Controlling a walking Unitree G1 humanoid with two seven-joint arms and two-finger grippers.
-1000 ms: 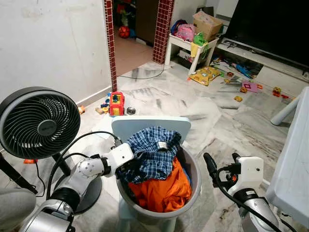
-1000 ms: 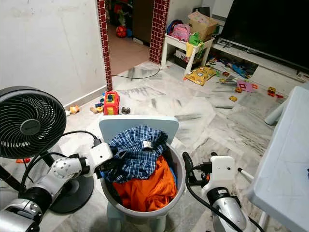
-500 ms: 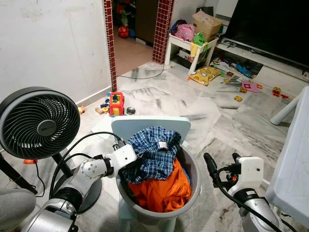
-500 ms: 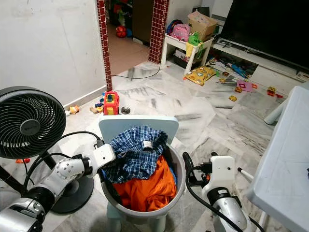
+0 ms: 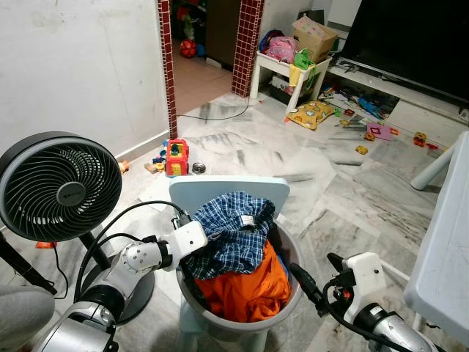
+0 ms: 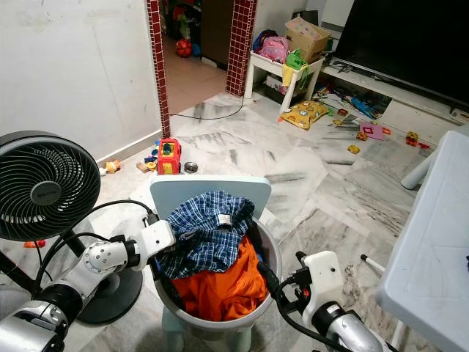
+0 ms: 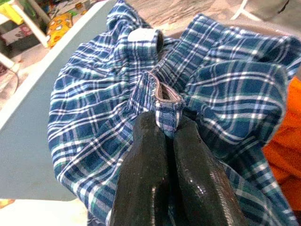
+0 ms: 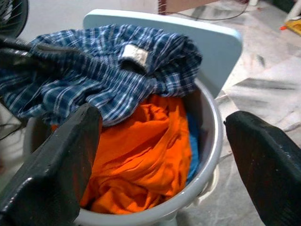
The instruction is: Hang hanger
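Note:
A blue plaid shirt lies on top of an orange garment in a round grey laundry basket. My left gripper reaches in from the basket's left side and is shut on a fold of the plaid shirt. Its white wrist sits at the basket's left rim. My right gripper is open, fingers wide apart, low beside the basket's right rim and pointing at the clothes. One black finger and the other frame the basket in the right wrist view.
The basket stands on a pale blue chair. A black floor fan is close on my left, its cable running by my left arm. A white table edges in on the right. Toys are scattered on the marble floor ahead.
My right gripper has dropped lower and moved in toward the basket's right rim. The left gripper has stayed shut on the plaid shirt, shifting only slightly.

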